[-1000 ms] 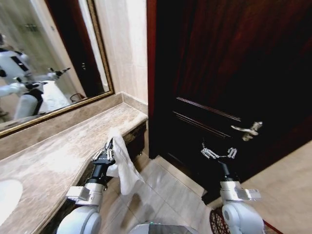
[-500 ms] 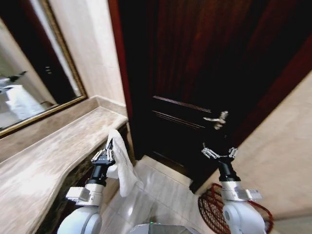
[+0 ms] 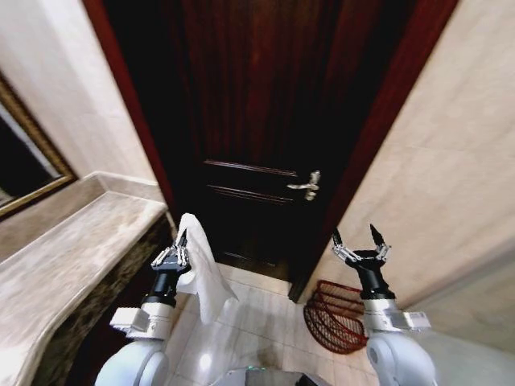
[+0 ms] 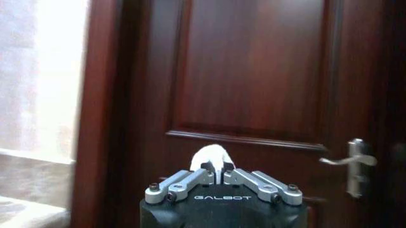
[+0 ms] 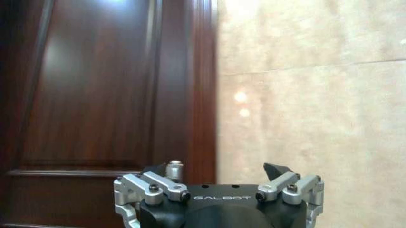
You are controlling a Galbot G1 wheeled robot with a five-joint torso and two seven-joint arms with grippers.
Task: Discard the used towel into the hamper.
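A white towel (image 3: 201, 269) hangs from my left gripper (image 3: 180, 241), which is shut on its upper end and held up at the lower left of the head view. In the left wrist view the towel's tip (image 4: 213, 156) pokes out between the closed fingers (image 4: 190, 183). The hamper (image 3: 334, 315), a dark reddish-brown open-weave basket, stands on the floor by the beige wall at lower right, partly hidden behind my right arm. My right gripper (image 3: 358, 241) is raised above the hamper and stands open with nothing in it; its spread fingers (image 5: 161, 183) face the door frame and wall.
A dark wooden door (image 3: 257, 121) with a silver lever handle (image 3: 306, 186) fills the middle ahead. A marble counter (image 3: 64, 257) runs along the left under a gold-framed mirror (image 3: 24, 173). Light tiles (image 3: 257, 318) cover the floor in front of the door.
The whole picture has swung to the right: counter and mirror slid off to the left and the hamper and beige wall came into sight. Both arms kept their pose, towel still held.
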